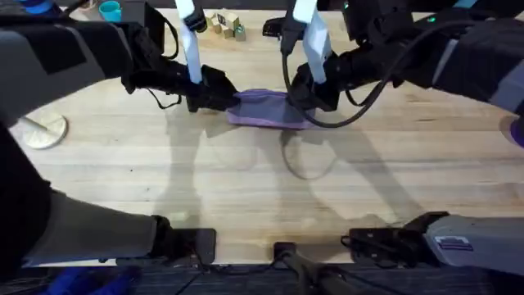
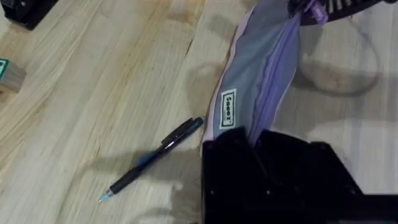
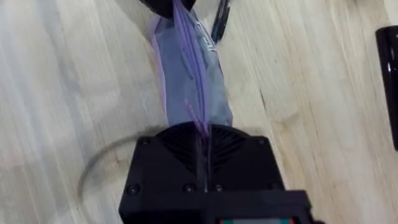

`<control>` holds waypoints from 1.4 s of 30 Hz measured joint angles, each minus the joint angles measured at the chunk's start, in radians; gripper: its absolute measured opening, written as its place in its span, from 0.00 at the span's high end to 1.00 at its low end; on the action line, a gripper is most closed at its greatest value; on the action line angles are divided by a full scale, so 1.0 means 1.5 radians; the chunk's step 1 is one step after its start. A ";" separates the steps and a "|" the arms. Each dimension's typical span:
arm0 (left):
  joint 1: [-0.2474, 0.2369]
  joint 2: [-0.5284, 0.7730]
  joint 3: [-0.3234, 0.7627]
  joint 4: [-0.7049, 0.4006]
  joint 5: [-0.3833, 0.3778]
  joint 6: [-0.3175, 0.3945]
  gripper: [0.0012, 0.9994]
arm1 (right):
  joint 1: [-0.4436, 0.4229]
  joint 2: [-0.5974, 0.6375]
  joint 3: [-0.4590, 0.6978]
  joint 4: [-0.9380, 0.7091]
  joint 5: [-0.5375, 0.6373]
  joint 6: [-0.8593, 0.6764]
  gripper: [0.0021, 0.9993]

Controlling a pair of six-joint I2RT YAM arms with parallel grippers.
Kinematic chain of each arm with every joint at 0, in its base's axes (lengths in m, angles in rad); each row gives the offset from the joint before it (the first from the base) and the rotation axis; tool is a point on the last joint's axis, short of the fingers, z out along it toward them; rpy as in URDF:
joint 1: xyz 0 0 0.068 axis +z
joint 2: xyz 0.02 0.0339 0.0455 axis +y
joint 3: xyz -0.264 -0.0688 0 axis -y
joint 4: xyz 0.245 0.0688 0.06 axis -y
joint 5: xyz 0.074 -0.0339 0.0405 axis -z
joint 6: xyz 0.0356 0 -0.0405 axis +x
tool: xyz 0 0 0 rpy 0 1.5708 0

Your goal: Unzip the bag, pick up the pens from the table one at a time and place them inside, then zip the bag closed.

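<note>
Overhead: left fingers [image 1: 219, 100] pinching bag end tight, right fingers [image 1: 301, 102] pinching its zipper pull; pen [image 2: 152, 158] lying beside on bench [image 1: 246, 180].

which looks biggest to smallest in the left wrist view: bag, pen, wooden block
1. bag
2. pen
3. wooden block, though it is cut off at the view's edge, so its full size is unsure

Soft arm shadows cross pale planks; small wooden blocks [image 1: 227, 24], apparently, sit at the far edge.
</note>
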 joint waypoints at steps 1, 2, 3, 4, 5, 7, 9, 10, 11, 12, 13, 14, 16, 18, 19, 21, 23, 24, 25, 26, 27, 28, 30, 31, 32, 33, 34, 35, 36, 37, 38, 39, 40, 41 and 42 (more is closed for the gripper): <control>0.000 0.000 0.000 0.000 0.000 0.000 0.96 | 0.001 0.000 0.005 -0.004 -0.004 0.000 0.97; 0.000 0.000 0.000 -0.001 0.000 0.000 0.96 | 0.002 0.000 0.013 -0.007 -0.006 0.000 0.97; -0.001 0.000 0.000 0.000 0.001 0.000 0.96 | 0.002 0.000 0.023 -0.007 -0.014 0.001 0.97; -0.001 0.000 0.000 0.000 0.000 0.000 0.96 | 0.004 0.000 0.033 -0.007 -0.017 0.002 0.97; -0.001 0.000 0.000 0.000 -0.001 0.000 0.96 | 0.006 0.000 0.042 -0.007 -0.019 0.003 0.97; 0.001 0.000 0.000 0.000 -0.004 0.000 0.96 | 0.008 0.000 0.049 -0.007 -0.024 0.003 0.97; 0.001 0.000 0.000 0.000 -0.004 0.000 0.96 | 0.008 0.000 0.050 -0.008 -0.025 0.003 0.97; 0.001 0.000 0.000 0.000 -0.004 0.000 0.96 | 0.008 0.000 0.050 -0.009 -0.026 0.003 0.97; 0.001 0.000 0.000 0.000 -0.004 0.000 0.96 | 0.008 0.000 0.050 -0.009 -0.029 0.003 0.97; 0.001 0.000 0.000 0.000 -0.004 0.000 0.96 | 0.008 0.000 0.050 -0.009 -0.033 0.004 0.97; 0.001 0.000 0.000 0.000 -0.005 0.000 0.96 | 0.008 0.000 0.050 -0.009 -0.039 0.005 0.97; 0.002 0.000 0.000 0.000 -0.006 0.000 0.96 | 0.008 0.001 0.050 -0.009 -0.047 0.005 0.97; 0.002 0.000 0.000 0.000 -0.007 0.000 0.96 | 0.008 0.010 0.051 -0.001 -0.066 0.005 0.97; 0.002 0.000 0.000 0.000 -0.006 0.000 0.96 | 0.009 0.033 0.052 0.024 -0.091 0.011 0.97; 0.002 0.000 0.000 0.000 -0.006 0.000 0.96 | 0.010 0.046 0.053 0.039 -0.103 0.015 0.97; 0.001 0.000 0.000 0.000 -0.003 0.000 0.96 | 0.015 0.076 0.054 0.074 -0.128 0.024 0.97; -0.001 0.000 0.000 0.000 -0.003 0.000 0.96 | 0.022 0.101 0.056 0.107 -0.151 0.035 0.97; -0.001 0.000 0.000 0.000 -0.003 0.000 0.96 | 0.027 0.111 0.057 0.120 -0.160 0.041 0.97; -0.001 0.000 0.000 0.000 -0.003 0.000 0.96 | 0.032 0.118 0.057 0.130 -0.169 0.046 0.97; -0.001 0.000 0.000 -0.001 -0.003 0.000 0.96 | 0.038 0.126 0.058 0.140 -0.179 0.050 0.97; -0.001 0.000 0.000 -0.002 -0.003 0.000 0.96 | 0.043 0.132 0.059 0.147 -0.188 0.052 0.97; -0.001 0.000 0.000 -0.003 -0.003 0.000 0.96 | 0.049 0.137 0.061 0.152 -0.195 0.054 0.97; -0.001 0.000 0.000 -0.003 -0.002 0.000 0.96 | 0.060 0.145 0.067 0.160 -0.205 0.057 0.97; -0.001 0.000 0.000 -0.003 -0.002 0.000 0.96 | 0.067 0.148 0.070 0.167 -0.207 0.058 0.97; -0.001 0.000 0.000 -0.004 -0.002 0.000 0.96 | 0.072 0.148 0.072 0.175 -0.208 0.060 0.97; -0.001 0.000 0.000 -0.005 -0.001 0.000 0.96 | 0.079 0.149 0.073 0.187 -0.209 0.061 0.97; -0.001 0.000 0.000 -0.005 -0.001 0.000 0.96 | 0.085 0.149 0.074 0.197 -0.208 0.062 0.97; -0.001 0.000 0.000 -0.006 -0.001 0.000 0.96 | 0.089 0.149 0.074 0.204 -0.206 0.062 0.97; 0.000 0.000 0.000 -0.006 -0.001 0.000 0.96 | 0.091 0.149 0.074 0.208 -0.204 0.062 0.97; 0.001 0.000 0.000 -0.006 -0.001 0.000 0.96 | 0.092 0.150 0.074 0.211 -0.203 0.063 0.97; 0.001 0.000 0.000 -0.006 -0.001 0.000 0.96 | 0.092 0.150 0.074 0.212 -0.203 0.063 0.97; 0.001 0.000 0.000 -0.006 -0.002 0.000 0.96 | 0.092 0.151 0.074 0.213 -0.203 0.063 0.97; 0.001 0.000 0.000 -0.006 -0.002 0.000 0.96 | 0.092 0.152 0.074 0.214 -0.203 0.063 0.97; 0.001 0.000 0.000 -0.006 -0.002 0.000 0.96 | 0.092 0.152 0.074 0.214 -0.203 0.063 0.97; 0.001 0.000 0.000 -0.006 -0.002 0.000 0.96 | 0.092 0.152 0.074 0.215 -0.203 0.064 0.97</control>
